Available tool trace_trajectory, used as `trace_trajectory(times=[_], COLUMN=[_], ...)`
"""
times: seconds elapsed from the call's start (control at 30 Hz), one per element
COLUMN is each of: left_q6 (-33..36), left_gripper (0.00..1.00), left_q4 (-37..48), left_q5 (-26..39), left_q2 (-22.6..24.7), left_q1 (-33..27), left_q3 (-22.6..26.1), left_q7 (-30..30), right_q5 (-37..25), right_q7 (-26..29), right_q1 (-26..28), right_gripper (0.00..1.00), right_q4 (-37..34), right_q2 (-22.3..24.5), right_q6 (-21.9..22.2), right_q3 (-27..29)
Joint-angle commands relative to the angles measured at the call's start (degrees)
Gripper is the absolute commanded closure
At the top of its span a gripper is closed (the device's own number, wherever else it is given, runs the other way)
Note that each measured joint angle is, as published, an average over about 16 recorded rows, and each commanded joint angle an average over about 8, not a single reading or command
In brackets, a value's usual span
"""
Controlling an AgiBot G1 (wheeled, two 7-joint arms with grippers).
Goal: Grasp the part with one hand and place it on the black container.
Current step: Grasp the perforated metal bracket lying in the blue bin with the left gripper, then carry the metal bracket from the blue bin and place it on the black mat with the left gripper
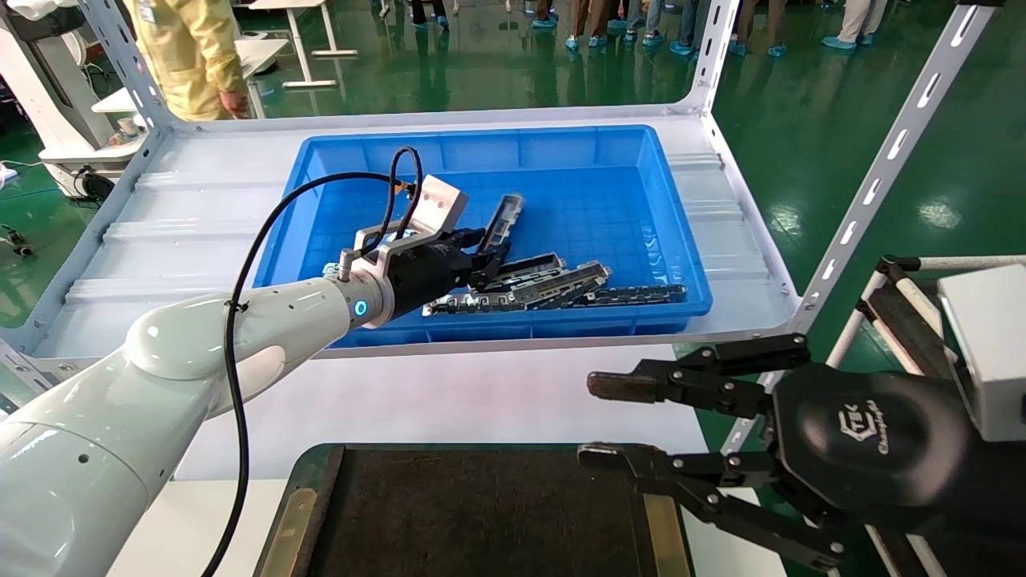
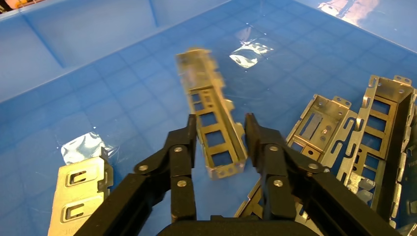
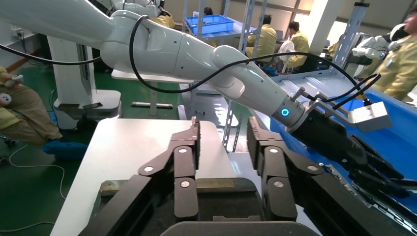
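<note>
**Inspector A:** Status? The black container (image 1: 481, 513) is bare.

**Inspector B:** Placement is outstanding. The left gripper (image 2: 221, 142) is inside the blue bin (image 1: 337, 152), and the part (image 2: 212, 129) sits between its fingers (image 2: 183, 147), not yet lifted off the floor. The fingers flank its slotted sides; firm contact is unconfirmed. The right gripper (image 1: 597, 421) is partly closed by the container.

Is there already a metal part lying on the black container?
No, in the head view the black container shows only its bare dark floor, while the parts lie in the blue bin.
</note>
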Motion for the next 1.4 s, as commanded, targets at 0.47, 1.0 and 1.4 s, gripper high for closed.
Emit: trace_trajectory(times=[0.47, 1.0, 1.4], left_q6=[0.37, 16.99, 28.97], left_gripper=[1.0, 1.0, 1.0], left_q4=[-0.14, -6.98, -21.57], left_q5=[-5.13, -14.95, -20.47], left_q2=[-0.73, -8.48, -17.52], left_q1=[-1.12, -2.07, 3.57], left_q3=[2.73, -3.9, -5.45], left_q7=[2.76, 11.39, 7.4], right_q5=[0.0, 0.01, 0.01], right_q7=[0.0, -0.01, -0.01], right_q1=[0.0, 0.0, 0.01], right_gripper=[1.0, 1.0, 1.0], right_q4=[0.0, 0.0, 0.0], right_q2=[0.0, 0.01, 0.01], right_q6=[0.0, 0.01, 0.01], right_q3=[-0.01, -0.01, -0.02])
